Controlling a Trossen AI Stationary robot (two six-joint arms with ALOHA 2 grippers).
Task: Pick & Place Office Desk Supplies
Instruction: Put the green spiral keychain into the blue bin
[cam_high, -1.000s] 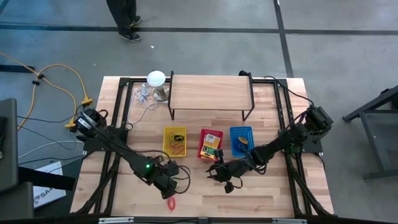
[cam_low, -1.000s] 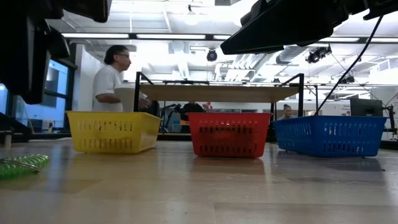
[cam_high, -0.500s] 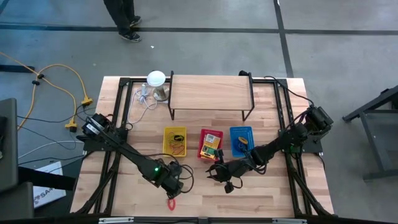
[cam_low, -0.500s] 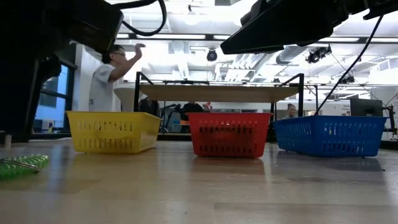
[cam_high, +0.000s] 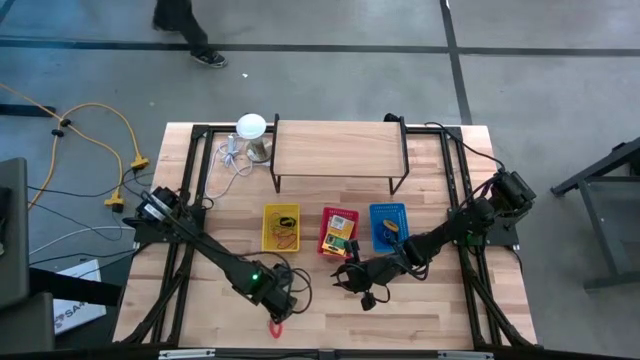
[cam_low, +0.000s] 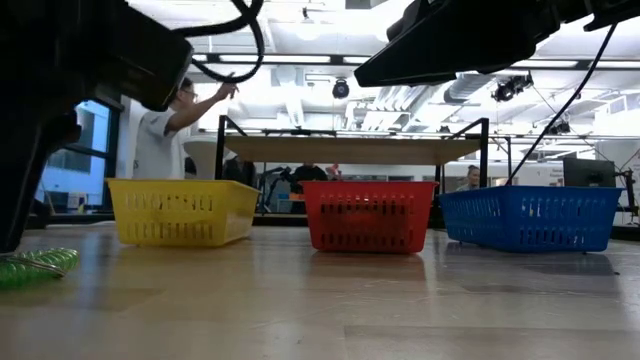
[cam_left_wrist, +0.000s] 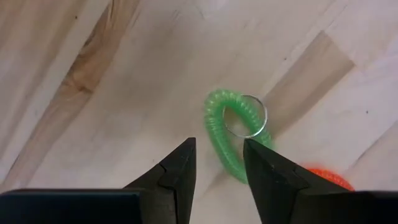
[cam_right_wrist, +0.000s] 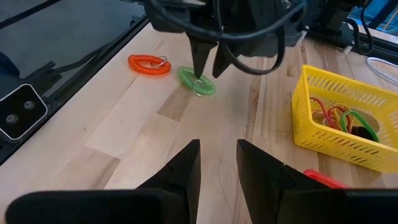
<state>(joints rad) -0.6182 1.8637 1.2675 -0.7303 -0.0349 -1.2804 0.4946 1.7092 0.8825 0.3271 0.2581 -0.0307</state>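
Your left gripper hangs right over the green coiled plastic ring on the bare wood table, fingers spread, nothing pinched. The orange coiled ring lies just beside it. Farther off, your right gripper waits with fingers apart near the red plastic basket.

pale matt wood table; ribbed translucent plastic green coil.
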